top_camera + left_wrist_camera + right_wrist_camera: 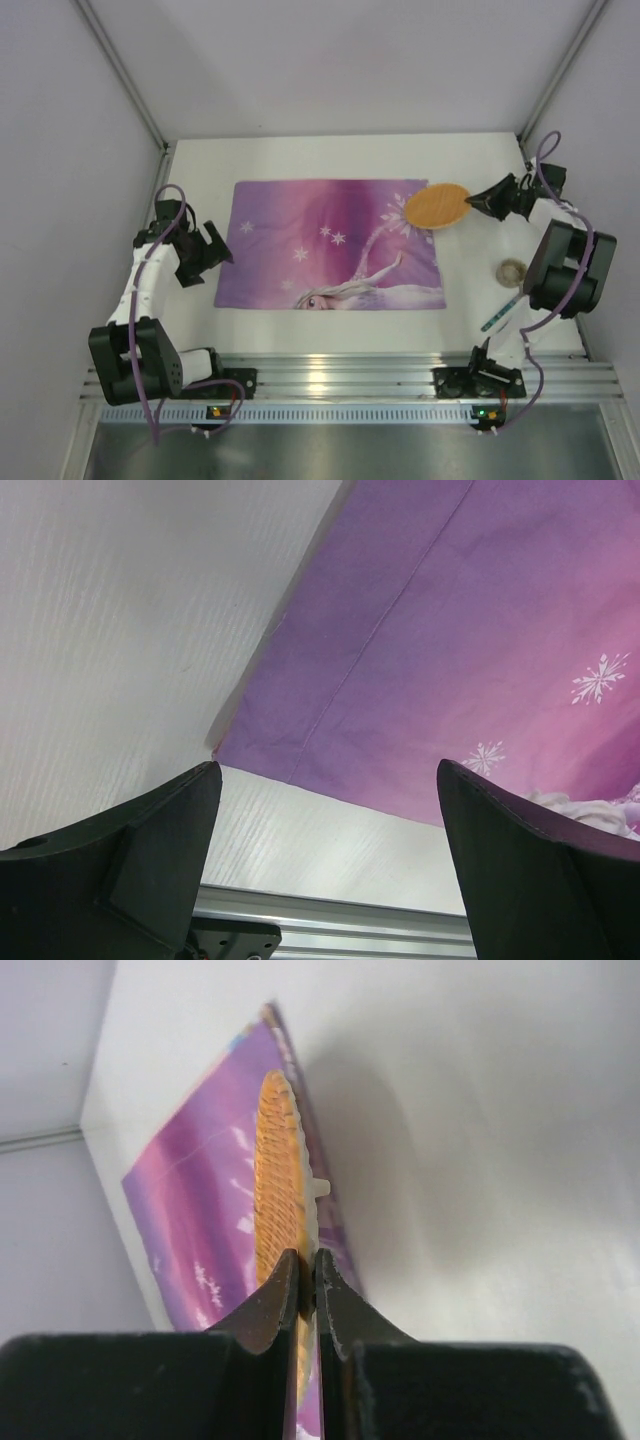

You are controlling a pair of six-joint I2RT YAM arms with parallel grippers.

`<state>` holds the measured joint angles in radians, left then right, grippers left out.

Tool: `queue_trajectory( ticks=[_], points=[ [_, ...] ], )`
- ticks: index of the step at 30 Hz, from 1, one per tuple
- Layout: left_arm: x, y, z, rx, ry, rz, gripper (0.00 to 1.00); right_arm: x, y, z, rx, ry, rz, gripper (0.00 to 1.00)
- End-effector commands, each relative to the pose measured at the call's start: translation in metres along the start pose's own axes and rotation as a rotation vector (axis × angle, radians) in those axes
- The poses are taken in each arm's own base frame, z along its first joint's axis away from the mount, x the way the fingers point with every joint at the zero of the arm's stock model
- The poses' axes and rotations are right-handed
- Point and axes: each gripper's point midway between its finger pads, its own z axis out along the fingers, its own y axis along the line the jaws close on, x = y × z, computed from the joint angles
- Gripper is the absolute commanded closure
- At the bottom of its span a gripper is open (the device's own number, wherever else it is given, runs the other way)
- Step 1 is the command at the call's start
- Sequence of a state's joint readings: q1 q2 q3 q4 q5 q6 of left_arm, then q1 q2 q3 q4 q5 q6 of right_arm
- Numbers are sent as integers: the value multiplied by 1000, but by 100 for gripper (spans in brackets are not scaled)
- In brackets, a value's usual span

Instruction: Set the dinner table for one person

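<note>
The white dinner table (300,160) carries a purple snowflake placemat (320,250) in its middle. My right gripper (472,203) is shut on the rim of an orange woven plate (437,205), holding it above the placemat's far right corner. In the right wrist view the plate (277,1175) stands edge-on between my fingers (280,1295). My left gripper (222,252) is open and empty just left of the placemat. In the left wrist view its jaws stand wide apart over bare table, with the placemat's corner (440,650) beyond.
A small round beige cup (513,271) and a teal-handled utensil (500,310) lie on the table's right side near the right arm. A ribbed aluminium rail (340,375) runs along the near edge. Walls enclose the left, right and back.
</note>
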<state>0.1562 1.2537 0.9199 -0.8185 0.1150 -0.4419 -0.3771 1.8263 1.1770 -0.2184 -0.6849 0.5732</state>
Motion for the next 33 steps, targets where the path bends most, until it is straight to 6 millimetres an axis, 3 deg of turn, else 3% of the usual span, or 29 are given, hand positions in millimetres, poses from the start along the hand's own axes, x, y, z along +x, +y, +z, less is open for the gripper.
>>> queue_trajectory(
  ticks=[1, 4, 6, 7, 8, 9, 13, 14, 16, 20, 28, 33],
  points=[
    [-8, -7, -6, 30, -53, 22, 6, -19, 82, -24, -203, -111, -37, 100],
    [-8, -9, -8, 37, -62, 27, 6, -3, 123, -25, -288, -86, -45, 100],
    [-8, -10, -8, 39, -66, 30, 6, 27, 158, -16, -335, -23, -102, 100],
    [-8, -10, -9, 42, -71, 29, 6, 55, 179, -9, -358, 33, -138, 100],
    [-9, -10, -9, 41, -75, 30, 6, 69, 188, -5, -365, 57, -149, 100],
    [-8, -12, -11, 46, -79, 34, 6, 103, 207, 6, -382, 111, -182, 100],
    [-7, -13, -12, 47, -81, 42, 6, 157, 232, 30, -408, 192, -184, 100],
    [-7, -14, -13, 51, -82, 44, 6, 184, 237, 42, -409, 245, -194, 100],
    [-8, -13, -14, 49, -90, 43, 6, 216, 240, 59, -405, 303, -185, 100],
    [-9, -14, -16, 52, -102, 44, 6, 242, 232, 83, -366, 351, -178, 100],
    [-10, -17, -19, 66, -117, 48, 6, 264, 191, 113, -248, 372, -164, 100],
    [-9, -17, -18, 68, -111, 52, 6, 274, 166, 121, -185, 386, -179, 100]
  ],
)
